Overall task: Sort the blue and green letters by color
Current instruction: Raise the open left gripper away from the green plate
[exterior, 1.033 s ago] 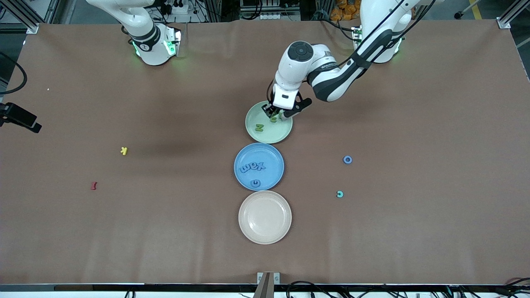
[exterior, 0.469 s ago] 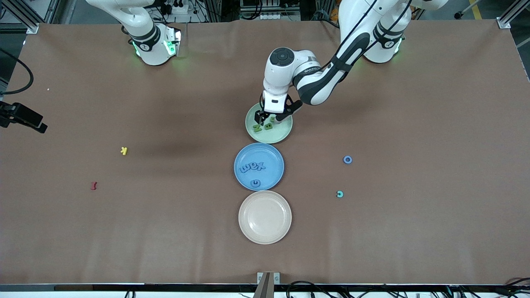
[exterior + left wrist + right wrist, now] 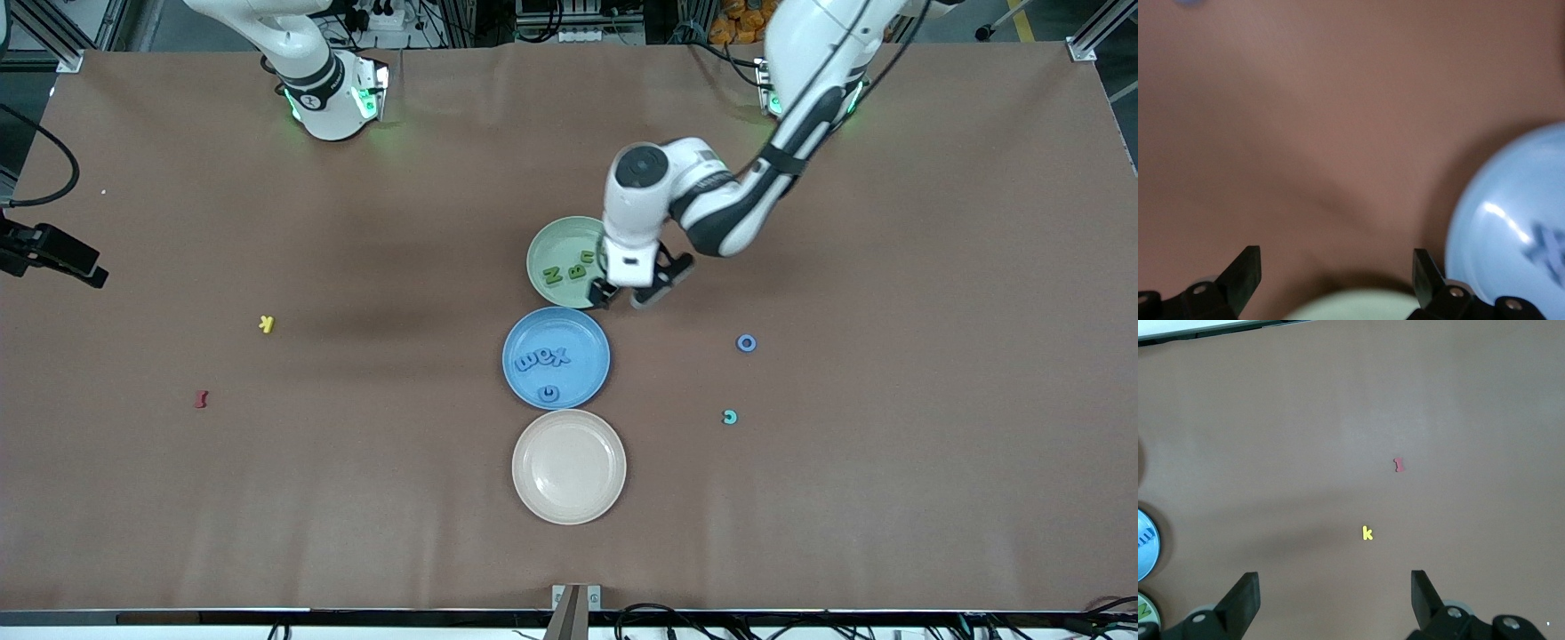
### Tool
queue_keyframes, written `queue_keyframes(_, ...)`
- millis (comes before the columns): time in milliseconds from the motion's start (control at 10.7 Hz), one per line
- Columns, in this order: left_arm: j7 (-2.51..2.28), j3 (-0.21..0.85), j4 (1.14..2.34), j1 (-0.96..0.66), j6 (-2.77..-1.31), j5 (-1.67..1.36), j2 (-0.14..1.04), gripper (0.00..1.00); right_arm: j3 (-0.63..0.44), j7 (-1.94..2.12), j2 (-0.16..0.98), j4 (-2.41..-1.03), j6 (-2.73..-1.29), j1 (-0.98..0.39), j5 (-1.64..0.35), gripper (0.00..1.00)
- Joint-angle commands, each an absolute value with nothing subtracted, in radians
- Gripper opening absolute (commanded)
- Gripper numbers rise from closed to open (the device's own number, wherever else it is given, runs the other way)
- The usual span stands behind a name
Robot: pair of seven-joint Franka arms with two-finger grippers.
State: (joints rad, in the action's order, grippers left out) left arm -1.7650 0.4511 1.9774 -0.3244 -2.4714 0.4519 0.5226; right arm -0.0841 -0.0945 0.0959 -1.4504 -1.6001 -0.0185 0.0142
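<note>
Three green letters (image 3: 570, 268) lie in the green plate (image 3: 544, 247). Several blue letters (image 3: 542, 359) lie in the blue plate (image 3: 582, 338), which also shows in the left wrist view (image 3: 1511, 227). A blue O (image 3: 747, 343) and a teal C (image 3: 730, 417) lie loose on the table toward the left arm's end. My left gripper (image 3: 624, 298) (image 3: 1336, 273) hangs open and empty over the green plate's rim (image 3: 1351, 308), on the side toward the blue plate. My right gripper (image 3: 1335, 600) is open and empty, and that arm waits.
A beige plate (image 3: 569, 507) sits nearest the front camera, in line with the other two plates. A yellow K (image 3: 266, 324) (image 3: 1367, 533) and a dark red I (image 3: 202, 399) (image 3: 1399, 465) lie toward the right arm's end of the table.
My left gripper opened and left a green letter in the green plate, then moved from over the plate's middle to its rim near the blue plate. The right arm has moved only slightly.
</note>
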Motion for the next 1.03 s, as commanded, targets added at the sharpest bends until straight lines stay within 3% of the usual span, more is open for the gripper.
queue_keyframes(0,-1.466,0.468,1.99,-0.108,-2.301,0.465,0.469,1.0,-0.084,-0.112,0.103,-1.437,-1.598,-0.021,0.003,1.0)
queue_keyframes(376,-1.223,0.511,1.983,0.075,-2.29,0.436,0.465,1.0,-0.084,-0.112,0.104,-1.437,-1.598,-0.031,0.003,1.0)
queue_keyframes(657,-1.067,0.656,1.983,0.283,-2.232,0.403,0.434,1.0,-0.084,-0.113,0.11,-1.437,-1.598,-0.031,0.005,1.0)
queue_keyframes(939,-0.901,0.576,2.015,0.241,-2.226,0.302,0.361,1.0,-0.084,-0.112,0.112,-1.437,-1.612,-0.034,0.005,1.0)
